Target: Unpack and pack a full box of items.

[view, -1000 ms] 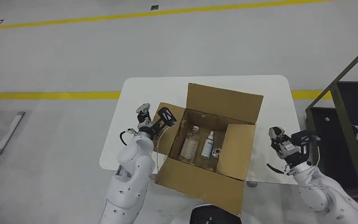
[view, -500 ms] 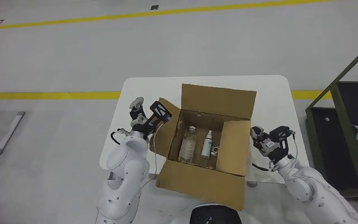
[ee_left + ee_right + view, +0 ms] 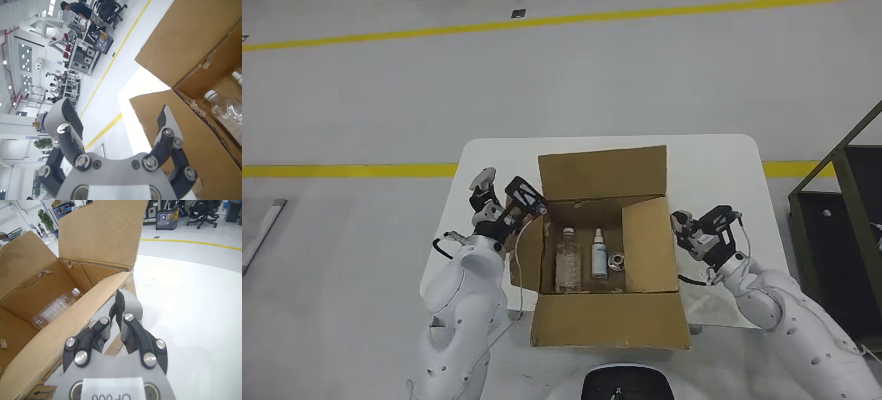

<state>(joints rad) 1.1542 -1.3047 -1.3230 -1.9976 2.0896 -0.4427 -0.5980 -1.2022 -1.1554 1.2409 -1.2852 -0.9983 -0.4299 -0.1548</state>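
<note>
Claws: left claw [image 3: 114, 107], fingers spread wide and holding nothing, hovers just outside the left side flap [image 3: 526, 252]; right claw [image 3: 115, 303], fingers drawn together on nothing against the outside of the box's right wall, sits at the opposite side.

Contents: a clear ribbed plastic bottle with a white cap [image 3: 565, 262] lies flat on the floor of the open brown cardboard box [image 3: 607, 320], in its left half; its long axis runs near-to-far, parallel to both side flaps, with the cap toward the upright far flap [image 3: 604, 172]. Just beside it to the right, a small white spray bottle [image 3: 599, 255] lies on the same axis; a small round grey object [image 3: 617, 263], too small to identify, rests near that bottle's right side. The box stands on the white rounded bench [image 3: 712, 165].

Judgement: unpacking appears not yet begun, as all three items are inside. The clear bottle lies to the right of and below the left claw, beyond flap and wall, so the left arm is the nearer. A grasp would likely need the fingers set across the bottle's axis once the flap is cleared.
</note>
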